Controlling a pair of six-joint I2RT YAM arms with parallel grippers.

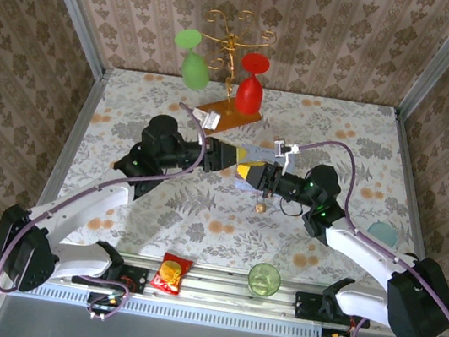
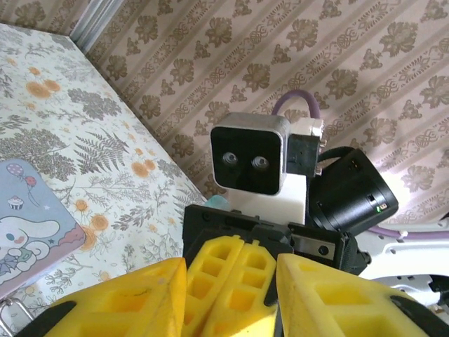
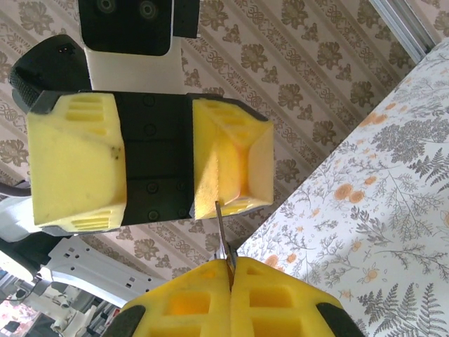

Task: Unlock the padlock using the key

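My right gripper [image 3: 230, 295] is shut on the key [image 3: 222, 235], a thin silvery blade sticking up from between its yellow fingers. The key's tip touches the lower edge of one yellow finger [image 3: 231, 158] of my left gripper [image 3: 158, 168], which stands open facing it. In the left wrist view the left gripper [image 2: 231, 295] has its fingers spread to either side of the right gripper's shut fingers [image 2: 238, 281]. From above, both grippers [image 1: 238, 160] [image 1: 253, 173] meet at mid-table. A tiny brass-gold piece, apparently the padlock [image 1: 260, 208], lies on the table just below the right gripper.
A pale-blue cartoon tin [image 2: 28, 232] lies under the meeting grippers. A gold rack [image 1: 229, 58] at the back holds a green glass [image 1: 192, 61] and a red glass [image 1: 250, 87]. A green cup [image 1: 263, 279] and a red snack packet [image 1: 171, 273] sit at the near edge.
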